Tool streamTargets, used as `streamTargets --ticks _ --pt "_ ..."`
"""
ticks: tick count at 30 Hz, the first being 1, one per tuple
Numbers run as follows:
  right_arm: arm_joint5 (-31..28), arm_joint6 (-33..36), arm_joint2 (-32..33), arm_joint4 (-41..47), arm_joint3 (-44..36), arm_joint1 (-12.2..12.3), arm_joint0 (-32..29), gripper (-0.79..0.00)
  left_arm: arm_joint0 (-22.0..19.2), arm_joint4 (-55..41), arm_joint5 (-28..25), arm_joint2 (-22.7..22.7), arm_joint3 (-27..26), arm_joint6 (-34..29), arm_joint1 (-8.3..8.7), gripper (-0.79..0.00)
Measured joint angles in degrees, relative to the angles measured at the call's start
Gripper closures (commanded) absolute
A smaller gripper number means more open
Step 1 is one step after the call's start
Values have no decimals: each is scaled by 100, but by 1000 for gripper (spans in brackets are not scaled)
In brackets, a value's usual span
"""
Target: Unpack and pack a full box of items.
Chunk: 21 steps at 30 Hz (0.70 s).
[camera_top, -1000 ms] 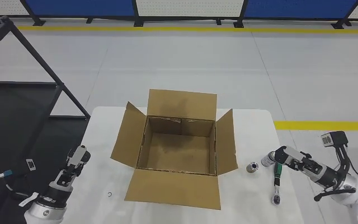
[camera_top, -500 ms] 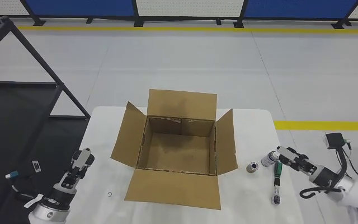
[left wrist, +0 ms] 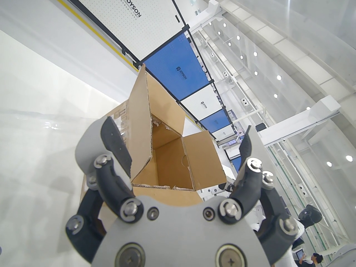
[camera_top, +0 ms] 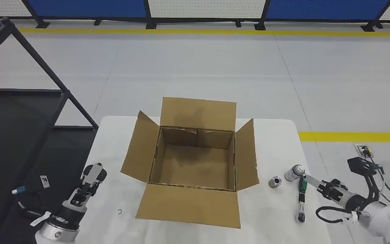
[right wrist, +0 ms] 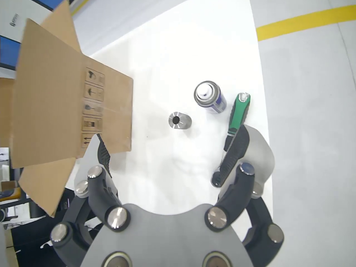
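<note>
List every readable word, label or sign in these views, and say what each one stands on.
Box flap: a column of handling pictograms, no words.
Wall panels: a brand logo word on each, not quoted here.
Box side: print too blurred to read.
Spray can: no legible label.

The wide-spread gripper (right wrist: 171,135) faces a spray can (right wrist: 209,97), metal collet (right wrist: 179,120) and green-handled ratchet (right wrist: 238,113).

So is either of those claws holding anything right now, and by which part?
Nothing is held: the left gripper and the right gripper are both open and empty.
</note>
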Motion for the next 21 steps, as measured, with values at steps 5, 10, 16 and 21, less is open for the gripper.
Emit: streamTargets --ticks 5,10,16,21 --pt "136 578 -474 -633 579 76 524 -785 12 -34 30 -25 -14 -47 2 -785" --pt "273 1094 -957 -1139 1174 128 1117 -785 32 32 55 -11 -31 -68 4 -785" --pt "304 1227 -1060 -1291 1269 139 1225 -785 41 54 76 -6 -34 -51 3 -785" --pt "304 1226 -1060 -1291 1268 138 1224 -785 41 53 76 -7 -33 -51 3 -785"
